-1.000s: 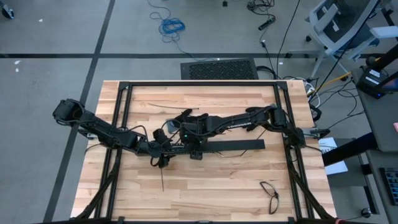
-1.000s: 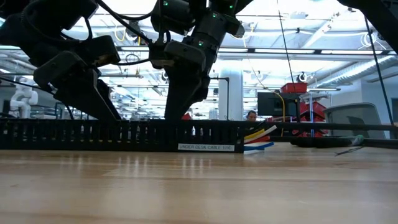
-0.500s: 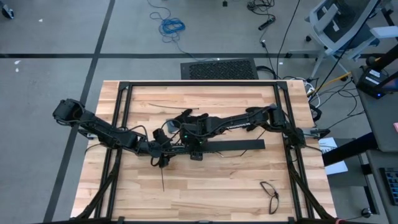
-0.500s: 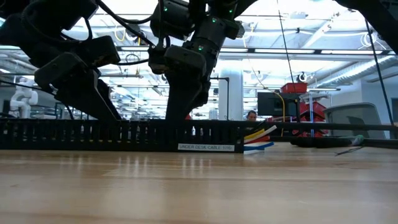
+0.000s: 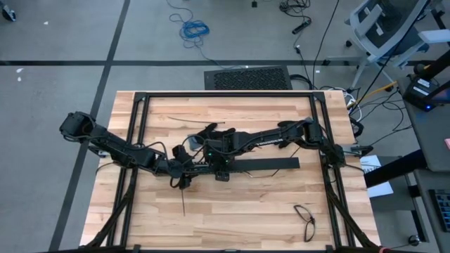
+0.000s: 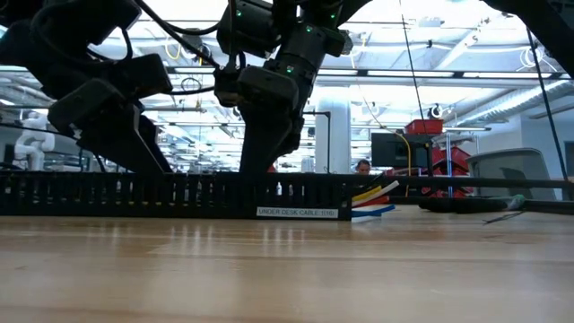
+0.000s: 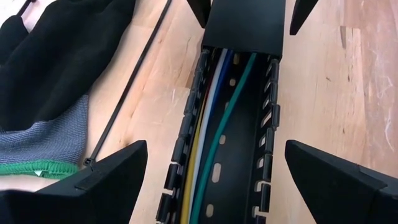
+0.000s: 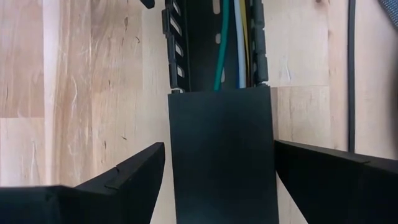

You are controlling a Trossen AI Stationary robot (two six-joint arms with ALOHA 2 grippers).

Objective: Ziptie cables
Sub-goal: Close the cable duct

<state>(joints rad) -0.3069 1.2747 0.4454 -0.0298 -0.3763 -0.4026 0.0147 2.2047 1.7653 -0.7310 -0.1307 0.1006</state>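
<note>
The cables (image 7: 214, 118), yellow, white, blue and green, are lying side by side along the floor of the slotted black cable tray (image 7: 264, 146), which is resting lengthwise near the middle of the wooden table (image 5: 246, 211); in the low view their coloured ends (image 6: 375, 199) are poking out of the tray's end beside its white label (image 6: 297, 213). The left tool (image 7: 211, 171) is hanging just above the uncovered stretch of tray, its fingers (image 7: 109, 174) spread wide to either side of the tray walls, gripping nothing. The right tool (image 8: 219, 165) is facing it from the other side, over the flat black cover (image 8: 222, 155) that is closing the tray there, its fingers (image 8: 127, 171) also standing wide apart on both sides of the cover and holding nothing; the cables are emerging from under that cover's edge. Beside the tray a thin black zip tie (image 7: 127, 81) is lying on the wood, touching a black-and-grey work glove (image 7: 56, 68) with a green cuff. A separate black cable loop (image 5: 304, 218) is lying well apart near the table's front right corner, with bare wood around it, while the black frame rails (image 5: 133, 140) are bordering the working space on both sides.
</note>
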